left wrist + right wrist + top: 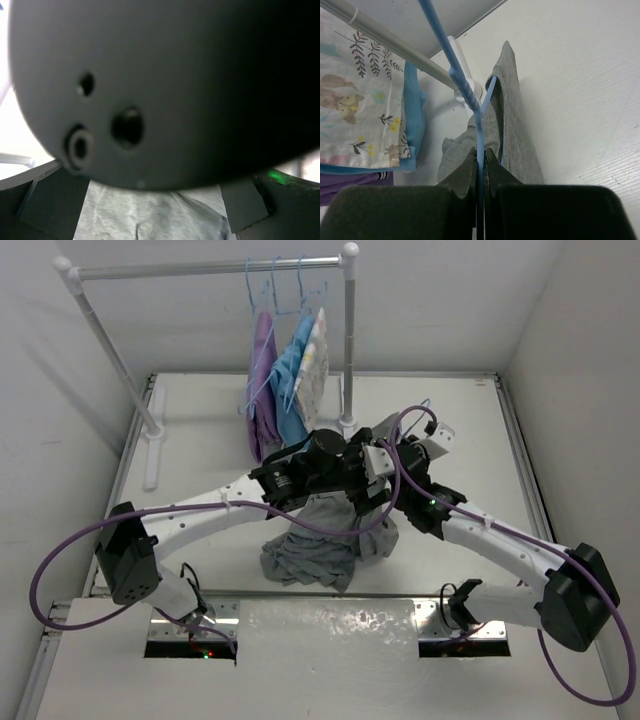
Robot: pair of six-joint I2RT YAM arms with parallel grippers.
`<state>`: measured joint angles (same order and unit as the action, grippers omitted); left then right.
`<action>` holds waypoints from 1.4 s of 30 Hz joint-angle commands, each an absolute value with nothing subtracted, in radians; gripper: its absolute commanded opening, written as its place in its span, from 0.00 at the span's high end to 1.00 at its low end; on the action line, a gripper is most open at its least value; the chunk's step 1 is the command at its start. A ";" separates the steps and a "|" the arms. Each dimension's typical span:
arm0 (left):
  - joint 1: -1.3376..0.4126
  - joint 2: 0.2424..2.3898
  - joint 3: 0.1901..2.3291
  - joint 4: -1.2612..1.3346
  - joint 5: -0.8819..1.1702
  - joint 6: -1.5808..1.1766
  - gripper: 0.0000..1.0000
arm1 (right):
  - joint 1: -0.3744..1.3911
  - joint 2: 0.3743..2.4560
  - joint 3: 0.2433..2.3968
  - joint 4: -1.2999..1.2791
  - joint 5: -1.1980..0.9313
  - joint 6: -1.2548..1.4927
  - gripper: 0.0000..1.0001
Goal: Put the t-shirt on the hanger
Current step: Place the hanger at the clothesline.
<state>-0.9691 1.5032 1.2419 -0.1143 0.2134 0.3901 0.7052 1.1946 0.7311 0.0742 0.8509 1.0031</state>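
Note:
My right gripper (480, 167) is shut on the thin light-blue wire of the hanger (462, 82), which rises from between the jaws toward the upper left. The grey t-shirt (517, 135) is draped over the hanger just beyond the fingertips. From above, the t-shirt (315, 540) hangs in a bunch down to the table between the two arms. My left gripper (150, 212) is open, its dark fingers (50, 205) wide apart over grey cloth. A dark rounded housing of the other arm fills most of that view. Both grippers meet above the shirt, left gripper (378, 480), right gripper (405, 445).
A white clothes rack (200, 268) stands at the back, its post (348, 350) close to the grippers. Three hangers on it carry a purple garment (262, 390), a blue garment (293, 375) and a patterned white garment (314, 370). White walls enclose the table.

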 commanded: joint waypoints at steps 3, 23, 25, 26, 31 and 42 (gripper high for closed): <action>-0.974 1.572 1.167 -0.138 0.118 0.419 0.00 | 0.732 1.183 0.749 0.187 0.833 1.054 1.00; -1.011 1.311 0.913 0.138 -0.118 0.175 0.00 | 0.733 1.224 0.845 0.114 0.875 1.210 1.00; -1.011 1.333 0.925 0.146 -0.146 0.210 0.00 | 0.733 1.236 0.847 0.115 0.865 1.223 1.00; -1.011 1.342 0.931 0.156 -0.159 0.225 0.00 | 0.732 1.241 0.845 0.123 0.851 1.224 1.00; -0.991 1.422 0.965 0.166 -0.264 0.290 0.00 | 0.733 1.250 0.835 0.138 0.808 1.224 1.00; -0.911 1.402 0.942 0.147 -0.100 0.321 0.89 | 0.733 1.233 0.776 0.164 0.747 1.195 1.00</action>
<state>-0.9321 1.4334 0.9257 0.1112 -0.1226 0.2871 0.7288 1.2602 0.7921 0.1211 0.7971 1.2133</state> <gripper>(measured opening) 0.210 0.009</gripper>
